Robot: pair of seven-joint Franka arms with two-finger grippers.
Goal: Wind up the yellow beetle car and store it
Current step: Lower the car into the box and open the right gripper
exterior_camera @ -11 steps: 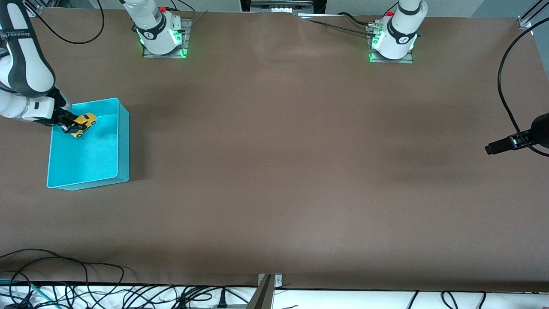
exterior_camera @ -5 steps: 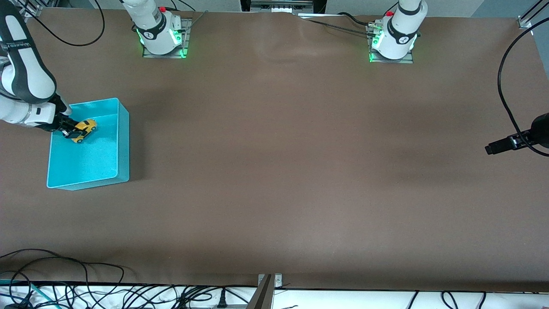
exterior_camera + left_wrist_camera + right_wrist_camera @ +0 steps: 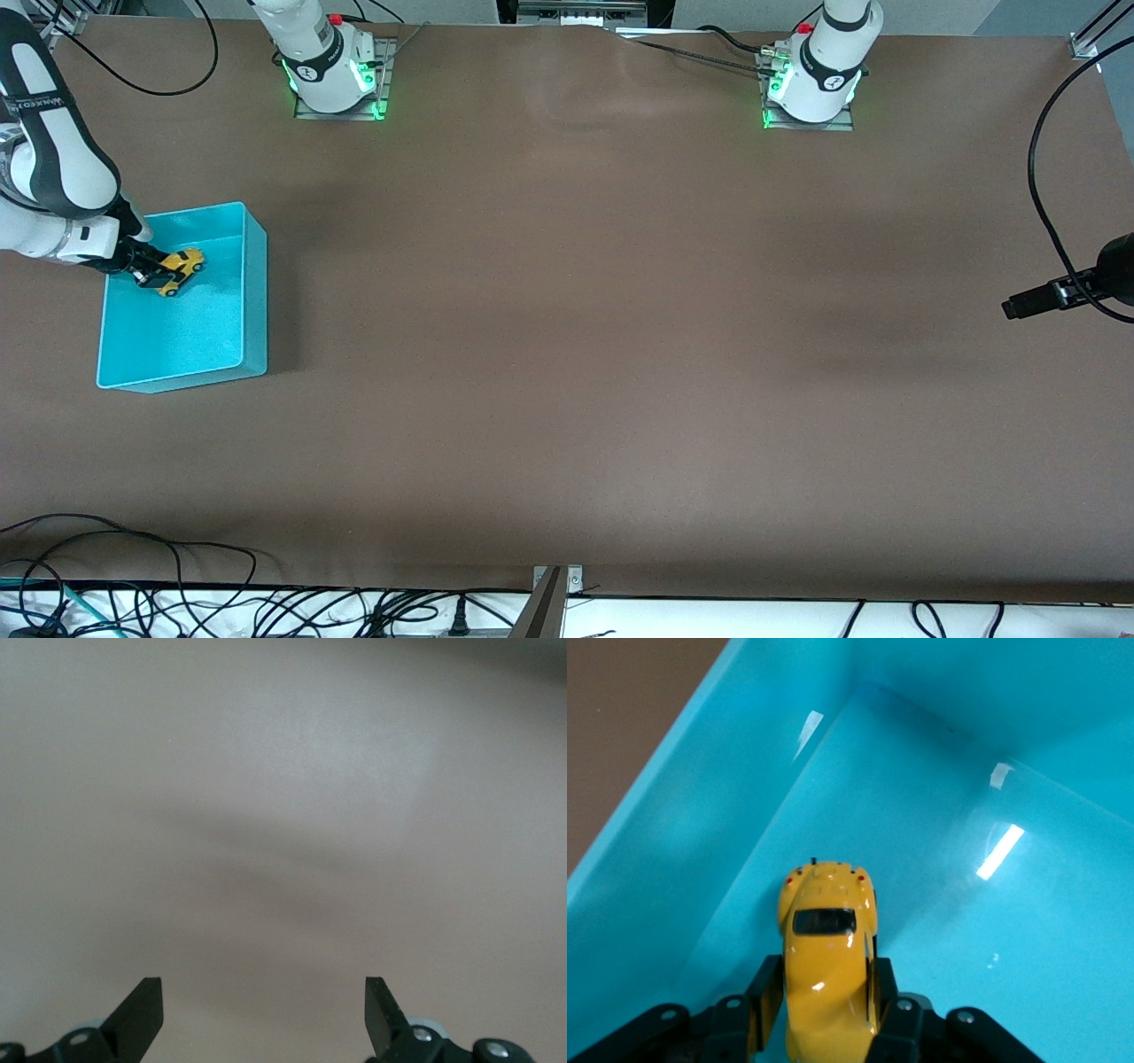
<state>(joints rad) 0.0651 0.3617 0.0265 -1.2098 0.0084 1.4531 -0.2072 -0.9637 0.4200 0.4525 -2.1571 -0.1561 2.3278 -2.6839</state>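
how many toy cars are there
1. The yellow toy car sits between the right gripper fingers, down inside the cyan bin at the right arm's end of the table. No others show.

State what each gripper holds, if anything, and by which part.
The right gripper grips the car by its two sides, low inside the bin. The left gripper is open and holds nothing.

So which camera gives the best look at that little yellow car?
The right wrist view: the yellow beetle car fills the middle, between the right end effector's fingers. The front view shows it tiny. The left wrist view misses it.
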